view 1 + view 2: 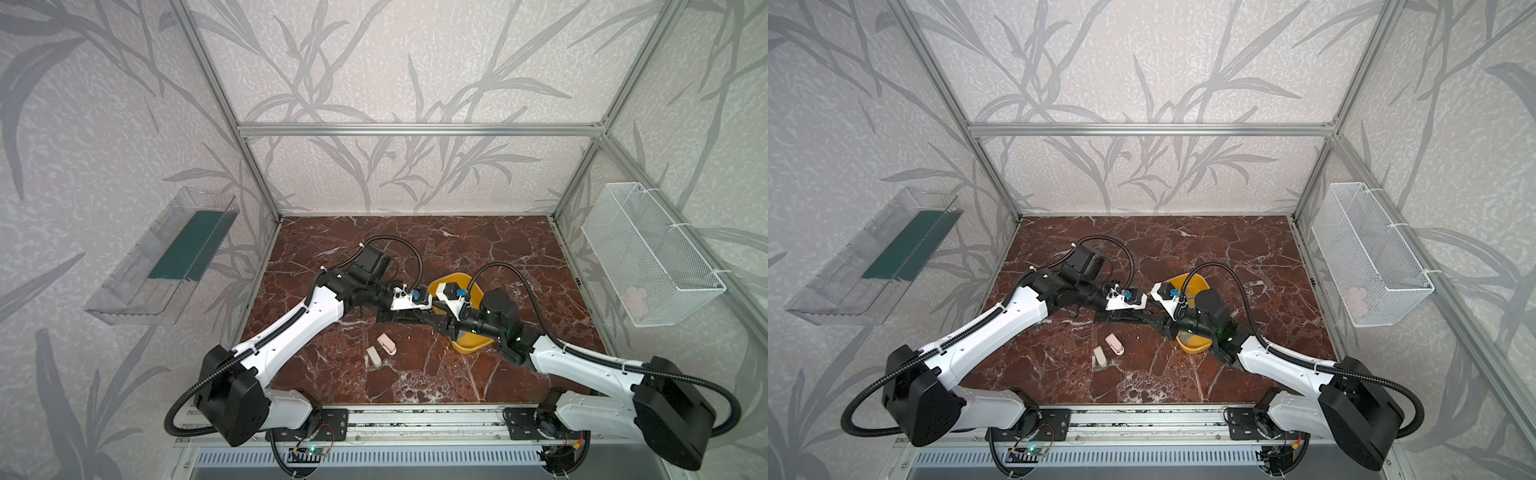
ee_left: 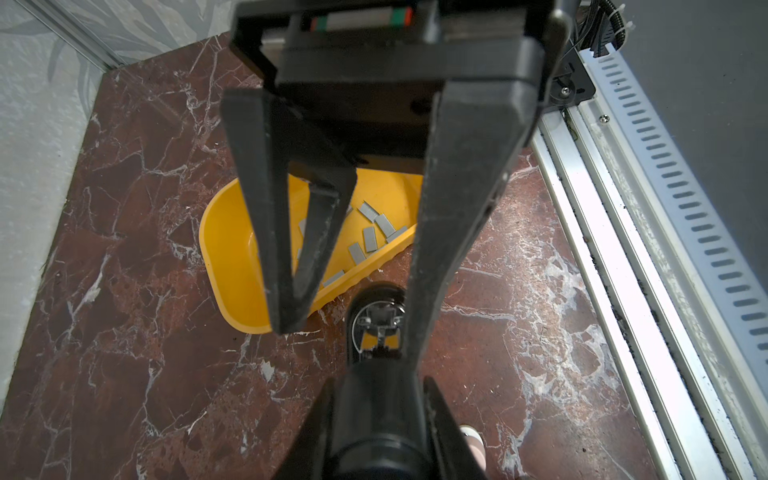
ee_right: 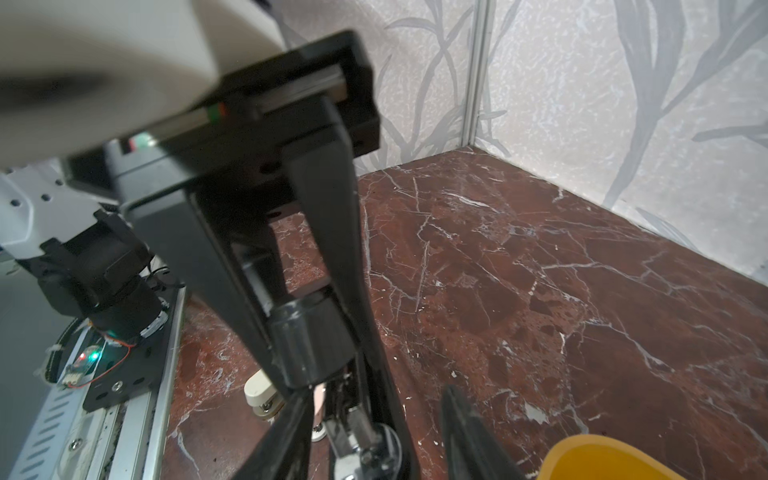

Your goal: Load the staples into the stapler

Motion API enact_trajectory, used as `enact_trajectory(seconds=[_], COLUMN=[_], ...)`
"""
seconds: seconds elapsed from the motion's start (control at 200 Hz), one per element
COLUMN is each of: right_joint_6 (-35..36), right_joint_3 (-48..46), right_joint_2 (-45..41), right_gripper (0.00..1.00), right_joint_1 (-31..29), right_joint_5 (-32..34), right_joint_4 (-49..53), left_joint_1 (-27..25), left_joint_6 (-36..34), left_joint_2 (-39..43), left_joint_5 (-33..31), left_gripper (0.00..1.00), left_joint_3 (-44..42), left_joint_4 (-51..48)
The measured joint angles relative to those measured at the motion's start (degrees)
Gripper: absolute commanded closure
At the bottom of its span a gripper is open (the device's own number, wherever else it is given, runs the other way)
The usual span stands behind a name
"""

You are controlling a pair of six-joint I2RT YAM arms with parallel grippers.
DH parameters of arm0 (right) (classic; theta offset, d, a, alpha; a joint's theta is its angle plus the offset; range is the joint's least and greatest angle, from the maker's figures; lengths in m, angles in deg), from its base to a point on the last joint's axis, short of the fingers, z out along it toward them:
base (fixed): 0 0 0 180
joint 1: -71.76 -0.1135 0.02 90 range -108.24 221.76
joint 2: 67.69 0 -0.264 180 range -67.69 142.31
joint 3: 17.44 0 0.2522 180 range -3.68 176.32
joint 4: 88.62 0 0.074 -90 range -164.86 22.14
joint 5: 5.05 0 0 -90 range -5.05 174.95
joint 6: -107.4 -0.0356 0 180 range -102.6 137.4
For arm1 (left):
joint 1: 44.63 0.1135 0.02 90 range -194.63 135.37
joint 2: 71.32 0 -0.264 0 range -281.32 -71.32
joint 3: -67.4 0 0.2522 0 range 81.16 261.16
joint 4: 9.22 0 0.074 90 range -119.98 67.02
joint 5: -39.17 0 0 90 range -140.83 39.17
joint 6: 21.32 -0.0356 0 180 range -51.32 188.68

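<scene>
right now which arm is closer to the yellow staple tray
Right. The right arm hangs over the yellow tray; the left arm reaches in from the tray's left, its gripper about at the rim.

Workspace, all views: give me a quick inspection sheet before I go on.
Surface: red-brown marble tabletop with white veins.
Job's things: staples loose in the yellow tray; black stapler between the two end effectors.
Clutter: pink stapler and beige stapler lying near the front.
End effectors: left end effector closed on the black stapler; right end effector straddles it too, grip unclear.
Cables: black conduits loop over both arms, no snag seen.
Surroundings: clear bin on one wall, wire basket on the other.
</scene>
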Motion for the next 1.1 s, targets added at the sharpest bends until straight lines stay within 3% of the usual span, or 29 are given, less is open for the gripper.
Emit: enact_trajectory(seconds=[0.59, 1.1], right_joint_6=[6.12, 9.46], right_joint_3=[4.87, 7.78], right_joint_2=[4.85, 7.72], right_gripper=[0.76, 0.77], right_joint_1=[-2.43, -3.37], right_joint_5=[-2.84, -3.34], right_joint_4=[3.78, 6.82], left_joint_1=[1.44, 3.26], left_joint_6=[-0.92, -1.36], left_joint_2=[2.21, 4.63], left_joint_5=[3.23, 4.33], left_gripper=[1.00, 1.00], left_joint_3=[0.00, -0.07], left_joint_4=[-2.29, -3.87])
